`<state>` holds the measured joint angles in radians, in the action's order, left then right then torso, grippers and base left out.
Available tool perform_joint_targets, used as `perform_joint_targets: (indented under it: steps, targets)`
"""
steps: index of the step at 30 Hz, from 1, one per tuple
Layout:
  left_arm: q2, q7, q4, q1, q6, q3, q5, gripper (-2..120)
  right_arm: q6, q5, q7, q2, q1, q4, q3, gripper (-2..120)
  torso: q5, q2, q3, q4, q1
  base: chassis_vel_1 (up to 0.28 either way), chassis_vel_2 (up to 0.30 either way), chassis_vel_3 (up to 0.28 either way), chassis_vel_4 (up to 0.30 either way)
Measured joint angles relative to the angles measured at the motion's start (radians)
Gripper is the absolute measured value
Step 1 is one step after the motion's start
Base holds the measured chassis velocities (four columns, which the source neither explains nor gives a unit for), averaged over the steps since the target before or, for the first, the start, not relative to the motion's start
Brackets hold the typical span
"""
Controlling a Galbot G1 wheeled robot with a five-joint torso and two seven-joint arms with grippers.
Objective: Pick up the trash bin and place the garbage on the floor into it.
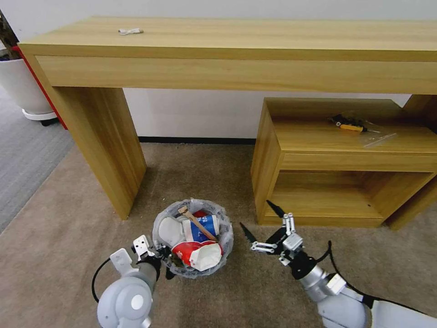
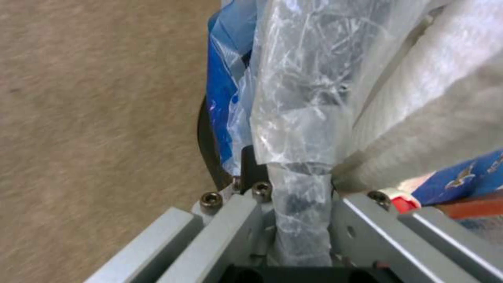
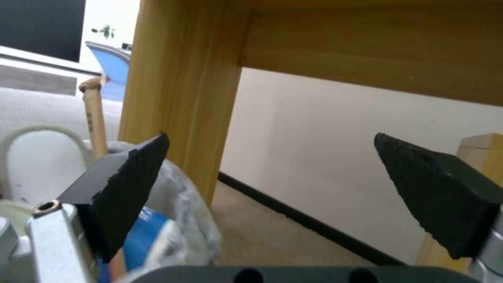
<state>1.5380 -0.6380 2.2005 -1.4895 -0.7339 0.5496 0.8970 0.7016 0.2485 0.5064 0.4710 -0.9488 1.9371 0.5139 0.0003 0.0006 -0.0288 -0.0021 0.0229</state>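
Note:
The trash bin (image 1: pixel 193 269), black with a crinkled plastic liner, is in front of me over the beige floor (image 1: pixel 68 237). Garbage is heaped inside it: a white slipper (image 1: pixel 170 231), a red wrapper (image 1: pixel 186 249), a blue-white paper cup (image 1: pixel 202 228) and a wooden stick (image 1: pixel 196 222). My left gripper (image 1: pixel 157 256) is shut on the bin's near-left rim; in the left wrist view its fingers (image 2: pixel 230 212) clamp the bag-covered rim (image 2: pixel 298 188). My right gripper (image 1: pixel 256 215) hovers open just right of the bin, nothing between its pads (image 3: pixel 131 177). I cannot tell whether the bin is lifted.
A long wooden desk spans the back, its leg (image 1: pixel 104 146) just behind and left of the bin. A low wooden shelf unit (image 1: pixel 268 159) stands close behind my right gripper, with a screwdriver (image 1: pixel 349 126) on top. A white planter pot (image 1: pixel 20 86) and grey carpet (image 1: pixel 22 155) lie far left.

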Motion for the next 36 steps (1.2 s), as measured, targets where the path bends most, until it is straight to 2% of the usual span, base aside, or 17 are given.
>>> perform_joint_targets:
  steps: [1,5,6,8,10,13,17,27,33,36]
  targets:
    - [0.0,0.0,0.0,0.0,0.0,0.0,0.0,0,0.0,0.0,0.0,0.0,0.0,0.0,0.0,100,0.0,0.0,0.0,0.0,0.0,0.0,0.0,0.0,0.0]
    - [-0.093,-0.14,-0.003,0.022,-0.001,0.059,0.219,0,0.003,-0.008,0.01,-0.003,-0.009,0.001,-0.011,100,-0.0001,0.0,0.0,0.0003,0.0,0.0,0.0,0.0,0.0]
    - [-0.093,-0.14,-0.003,0.022,-0.001,0.059,0.219,0,0.003,-0.008,0.01,-0.003,-0.009,0.001,-0.011,100,-0.0001,0.0,0.0,0.0003,0.0,0.0,0.0,0.0,0.0]
    - [-0.147,-0.192,-0.026,0.038,-0.001,0.083,0.309,0,0.003,-0.011,0.016,-0.009,-0.014,0.007,-0.016,100,-0.0002,0.0,0.0,0.0001,0.0,0.0,0.0,0.0,0.0]
    - [-0.164,-0.213,-0.033,0.044,-0.001,0.09,0.344,0,0.003,-0.012,0.017,-0.012,-0.016,0.009,-0.018,100,-0.0003,0.0,0.0,0.0001,0.0,0.0,0.0,0.0,0.0]
    - [-0.216,-0.28,-0.066,0.075,-0.001,0.101,0.45,0,0.003,-0.016,0.024,-0.017,-0.021,0.011,-0.023,100,-0.0003,0.0,0.0,0.0003,0.0,0.0,0.0,0.0,0.0]
    - [-0.26,-0.32,-0.111,0.118,0.004,0.095,0.497,0,0.002,-0.02,0.029,-0.023,-0.03,0.012,-0.027,100,-0.0001,0.0,0.0,0.0002,0.0,0.0,0.0,0.0,0.0]
    - [-0.343,-0.358,-0.208,0.232,0.016,0.054,0.574,0,0.007,-0.032,0.04,-0.037,-0.045,-0.006,-0.036,100,0.0,0.0,0.0,0.0002,0.0,0.0,0.0,0.0,0.0]
    - [-0.35,-0.391,-0.242,0.269,0.021,0.037,0.607,0,0.011,-0.037,0.046,-0.039,-0.049,-0.013,-0.037,100,0.0003,0.0,0.0,0.0002,0.0,0.0,0.0,0.0,0.0]
    - [-0.347,-0.431,-0.252,0.283,0.022,0.031,0.639,0,0.016,-0.04,0.047,-0.037,-0.05,-0.021,-0.038,100,0.0003,0.0,0.0,0.0002,0.0,0.0,0.0,0.0,0.0]
